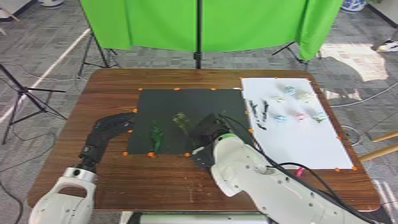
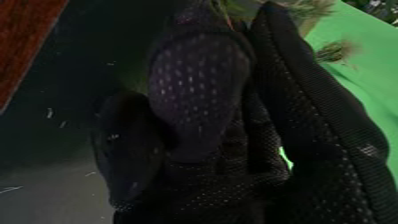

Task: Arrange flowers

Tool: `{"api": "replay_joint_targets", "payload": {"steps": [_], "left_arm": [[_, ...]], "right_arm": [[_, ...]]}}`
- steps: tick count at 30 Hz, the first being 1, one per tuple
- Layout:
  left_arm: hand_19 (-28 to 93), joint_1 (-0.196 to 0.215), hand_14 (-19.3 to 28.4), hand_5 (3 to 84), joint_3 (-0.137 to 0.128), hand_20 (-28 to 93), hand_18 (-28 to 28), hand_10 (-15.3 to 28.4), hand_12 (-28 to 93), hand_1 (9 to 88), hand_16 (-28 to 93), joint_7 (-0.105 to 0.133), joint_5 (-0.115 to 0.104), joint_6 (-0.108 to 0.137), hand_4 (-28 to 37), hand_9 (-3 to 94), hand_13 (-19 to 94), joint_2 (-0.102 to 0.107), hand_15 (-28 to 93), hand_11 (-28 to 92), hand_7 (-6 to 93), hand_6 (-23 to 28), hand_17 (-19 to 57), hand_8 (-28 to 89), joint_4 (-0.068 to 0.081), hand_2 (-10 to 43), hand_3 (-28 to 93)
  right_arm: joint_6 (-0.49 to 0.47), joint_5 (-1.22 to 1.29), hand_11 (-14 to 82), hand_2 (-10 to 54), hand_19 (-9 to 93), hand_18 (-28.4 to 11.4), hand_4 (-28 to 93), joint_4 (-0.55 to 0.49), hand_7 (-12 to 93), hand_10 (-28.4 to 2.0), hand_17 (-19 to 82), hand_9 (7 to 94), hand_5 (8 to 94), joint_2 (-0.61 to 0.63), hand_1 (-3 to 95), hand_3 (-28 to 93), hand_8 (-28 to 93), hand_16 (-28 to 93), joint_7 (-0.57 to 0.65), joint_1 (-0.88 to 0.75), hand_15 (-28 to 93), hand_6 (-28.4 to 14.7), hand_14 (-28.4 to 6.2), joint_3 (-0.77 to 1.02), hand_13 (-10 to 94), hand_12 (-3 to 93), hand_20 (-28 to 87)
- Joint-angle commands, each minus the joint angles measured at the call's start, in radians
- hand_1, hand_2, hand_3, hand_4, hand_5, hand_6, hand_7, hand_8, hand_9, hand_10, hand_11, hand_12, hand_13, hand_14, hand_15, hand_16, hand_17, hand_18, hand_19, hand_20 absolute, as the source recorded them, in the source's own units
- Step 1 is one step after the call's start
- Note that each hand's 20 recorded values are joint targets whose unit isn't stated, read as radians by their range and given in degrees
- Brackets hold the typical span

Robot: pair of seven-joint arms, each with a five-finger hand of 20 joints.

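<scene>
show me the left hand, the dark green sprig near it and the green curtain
left hand (image 1: 111,127): head view, on its black glove
dark green sprig (image 1: 157,139): head view, on its leafy middle
green curtain (image 1: 153,25): head view, on its cloth left of the pole

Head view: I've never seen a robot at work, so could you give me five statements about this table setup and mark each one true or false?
1. The dark mat lies to the left of the white sheet. True.
2. The small pastel flowers are on the dark mat. False: the small pastel flowers lie on the white sheet.
3. A green stem lies between the left hand and the right hand. True.
4. The right hand is over the white sheet. False: it is over the dark mat.
5. A green cloth hangs beyond the table. True.
</scene>
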Motion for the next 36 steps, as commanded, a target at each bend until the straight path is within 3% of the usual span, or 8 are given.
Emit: {"api": "replay_joint_targets", "payload": {"steps": [1, 26, 36], "left_arm": [[24, -0.006, 20.7, 51.0, 0.003, 20, 17.0, 15.7, 13, 30.0, -2, -0.009, 0.011, -0.026, -15.7, 51.3, 43, 0.000, 25, 23, 11.8, 6.8, 10.2, -5, 0.008, -0.1, 60], [24, -0.003, 20.8, 51.0, -0.002, 19, 17.0, 15.8, 13, 29.9, -2, -0.013, 0.011, -0.033, -15.8, 51.3, 43, 0.000, 25, 22, 11.8, 6.8, 10.2, -5, 0.007, -0.2, 60], [24, 0.002, 20.7, 51.0, -0.007, 19, 17.0, 15.7, 13, 29.9, -2, -0.017, 0.012, -0.035, -15.8, 51.3, 43, -0.005, 25, 22, 12.0, 6.8, 10.1, -5, 0.004, -0.2, 60]], "right_arm": [[0.001, 0.027, 22.1, -9.5, 86, -7.5, -13, -0.004, 20, -11.8, 71, 93.7, 79.2, -0.003, 57.8, 49, 16, 18, 0.012, -0.011, 50, -3.9, -3.8, -0.010, 94, 18.5, 32], [0.030, 0.066, 19.4, -9.5, 84, -7.3, -12, -0.048, 21, -13.2, 72, 93.0, 75.8, 0.006, 51.9, 51, 19, 18, 0.003, -0.019, 49, -4.2, -4.1, -0.022, 94, 19.2, 34], [-0.004, -0.075, 19.6, -9.5, 84, -7.9, -12, -0.034, 22, -13.1, 71, 92.7, 75.2, 0.041, 50.0, 53, 18, 18, -0.042, -0.012, 48, -4.0, -4.2, -0.009, 94, 19.6, 35]]}}
